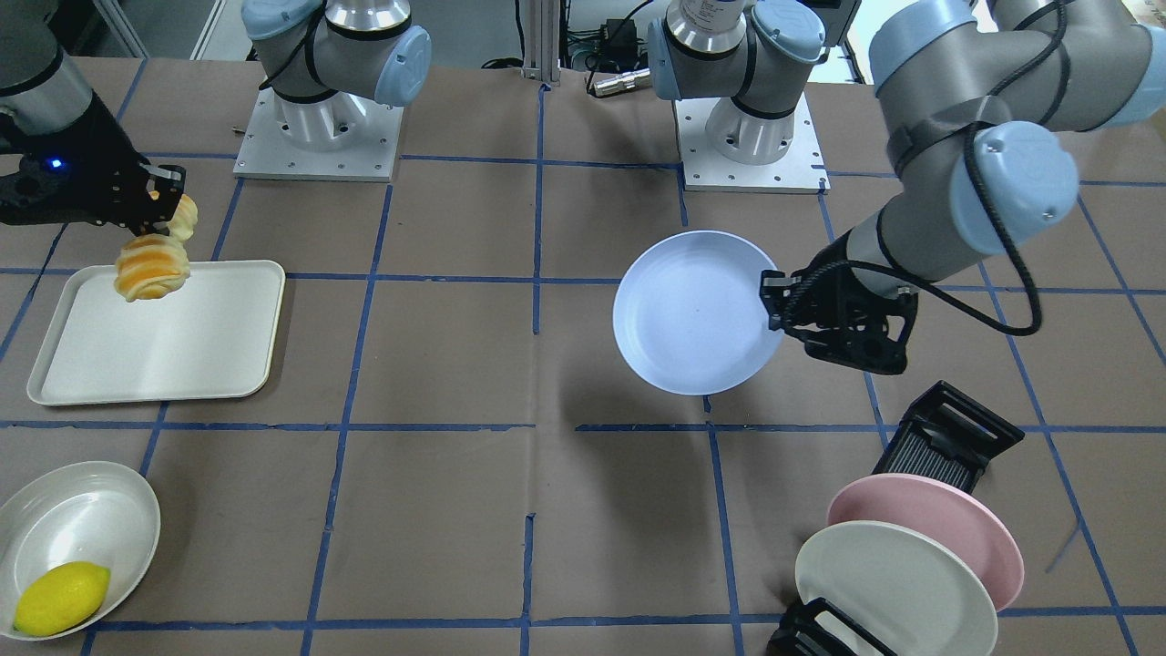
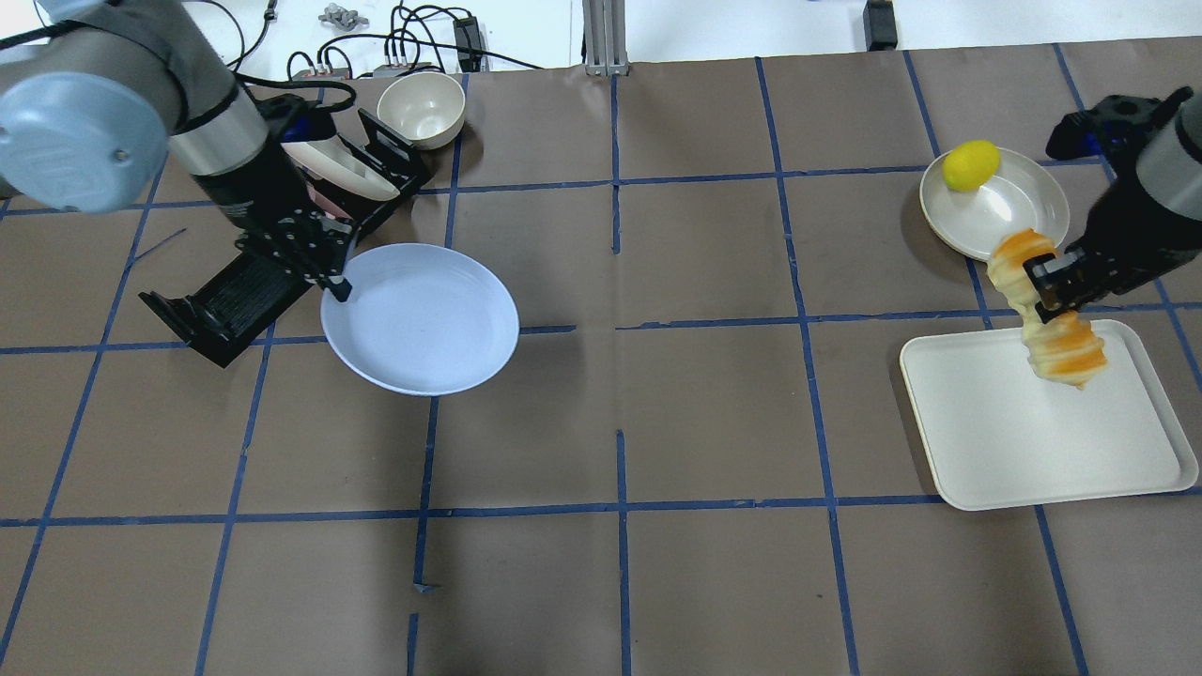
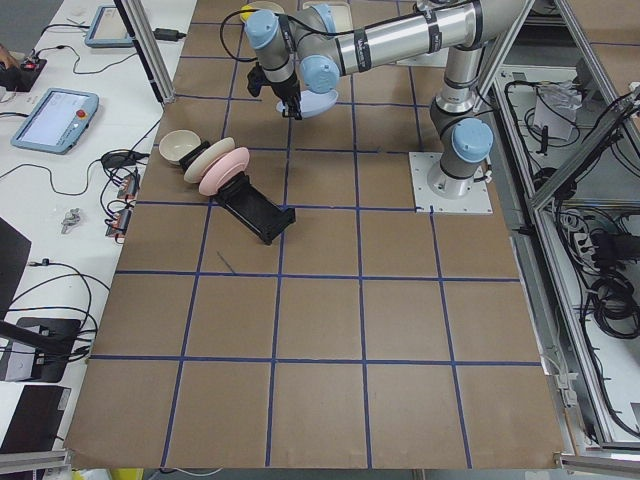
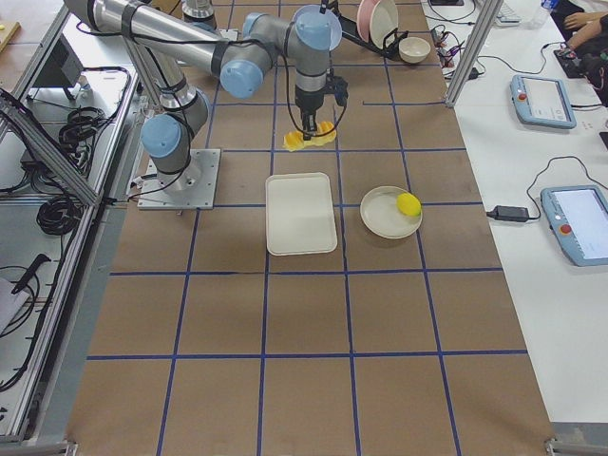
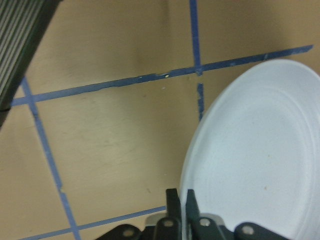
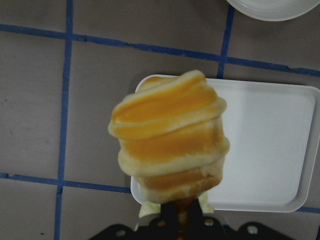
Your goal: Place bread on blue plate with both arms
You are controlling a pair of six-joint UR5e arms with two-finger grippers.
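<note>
My left gripper [image 2: 331, 279] is shut on the rim of the pale blue plate [image 2: 423, 319] and holds it tilted above the table; it also shows in the front view [image 1: 774, 305] with the plate [image 1: 688, 310]. In the left wrist view the jaws pinch the plate's [image 5: 255, 160] edge. My right gripper [image 2: 1044, 286] is shut on the orange-and-cream striped bread [image 2: 1061, 340], held in the air over the white tray [image 2: 1014, 441]. The bread fills the right wrist view [image 6: 170, 145] and shows in the front view [image 1: 153, 264].
A black dish rack [image 2: 235, 300] with a pink plate [image 1: 929, 533] and a cream plate [image 1: 893, 588] stands by the left arm. A cream bowl [image 2: 421, 108] stands behind it. A white dish [image 2: 1019, 216] with a lemon [image 2: 970, 165] sits beyond the tray.
</note>
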